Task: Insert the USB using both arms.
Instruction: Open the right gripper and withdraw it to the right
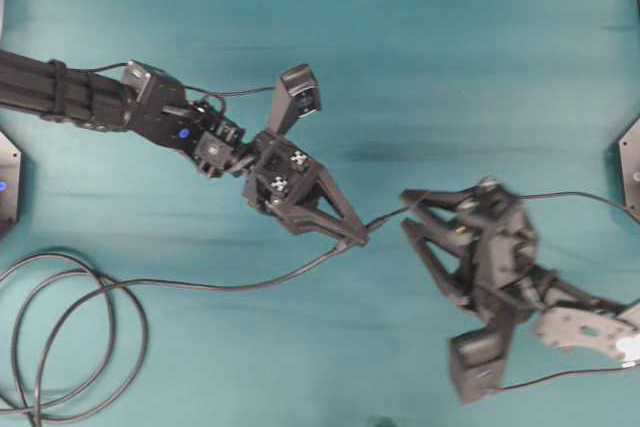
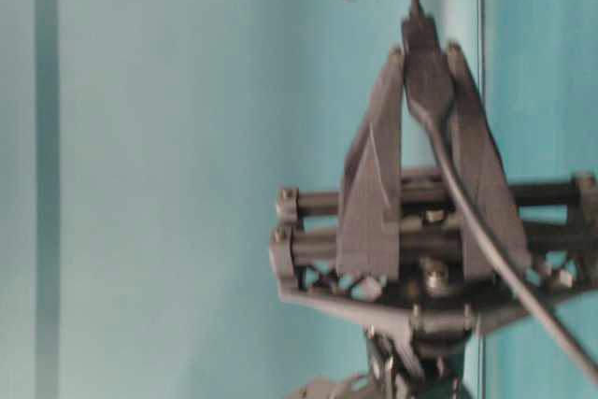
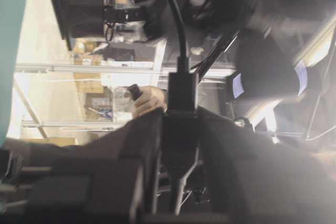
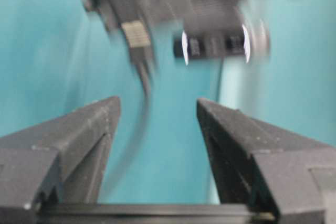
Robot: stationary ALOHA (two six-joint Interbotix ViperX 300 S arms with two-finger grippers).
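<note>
My left gripper (image 1: 352, 237) is shut on the dark socket end (image 2: 430, 81) of the long looped cable (image 1: 200, 285). The USB plug (image 3: 182, 90) sits straight against that socket end above the fingertips. Its metal tip does not show. Its thin cable (image 1: 560, 197) runs off to the right. In the table-level view the left gripper (image 2: 425, 49) points up, with the joined ends between its fingers. My right gripper (image 1: 405, 212) is open and empty just right of the joint, blurred. In the right wrist view it (image 4: 157, 103) holds nothing, and the blurred left gripper and cable (image 4: 144, 77) lie ahead.
The looped cable's coils (image 1: 60, 337) lie at the lower left on the teal cloth (image 1: 420, 47). Black mounts stand at the left edge (image 1: 8, 177) and the right edge (image 1: 630, 162).
</note>
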